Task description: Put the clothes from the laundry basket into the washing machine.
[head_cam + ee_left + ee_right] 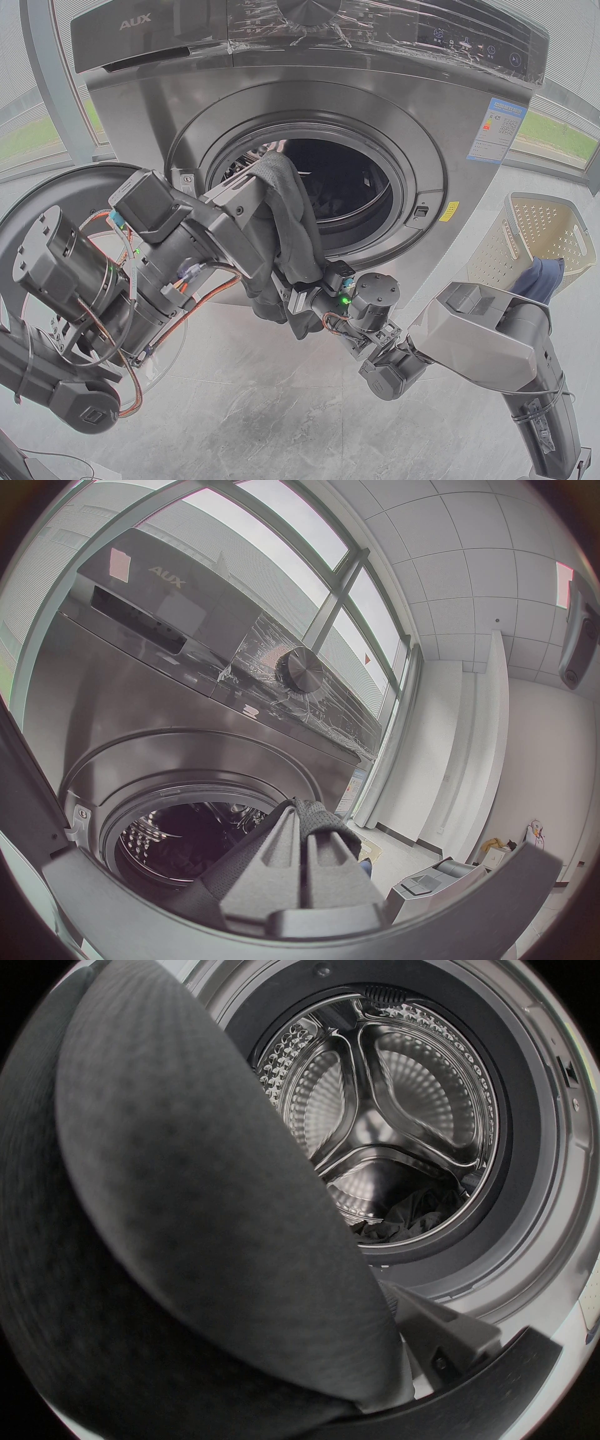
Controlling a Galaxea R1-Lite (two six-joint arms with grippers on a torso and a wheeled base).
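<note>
While the left gripper [306, 822] clenches a grey garment [290, 212] at the washer [400, 112] mouth's left rim, right gripper [295, 300] under its hanging end, grip untellable, blue cloth [540, 278] in basket [544, 200].

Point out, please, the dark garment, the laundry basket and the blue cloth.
dark garment [292, 219], head view, on the middle of its hanging fold.
laundry basket [544, 228], head view, on its perforated wall.
blue cloth [541, 279], head view, on its visible middle.
</note>
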